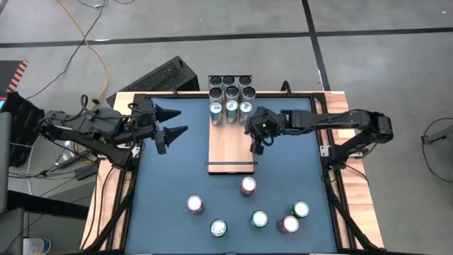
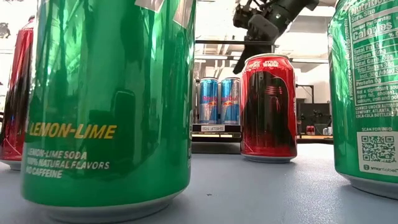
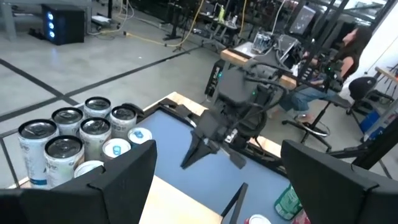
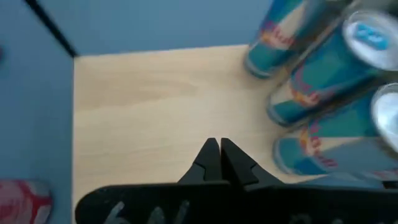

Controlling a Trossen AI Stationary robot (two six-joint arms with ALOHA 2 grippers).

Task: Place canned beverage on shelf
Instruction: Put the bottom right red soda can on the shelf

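right jaws shut, left agape

This is a robotics lab or workshop. The blue table (image 1: pixel 233 219) stands on a bare concrete floor (image 1: pixel 368 18) crossed by loose cables (image 1: pixel 92 42). Beyond it sit workbenches, a lit computer tower (image 3: pixel 62 25), office chairs (image 3: pixel 364 93) and a seated person (image 3: pixel 345 59).

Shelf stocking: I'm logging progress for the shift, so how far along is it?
Done: nine cans stand packed at the shelf's far end. In hand: nothing; the right claw hangs shut and empty over bare plank, the left claw waits open at the table's left. Left: six cans stand on the blue table, and the near part of the shelf is bare.
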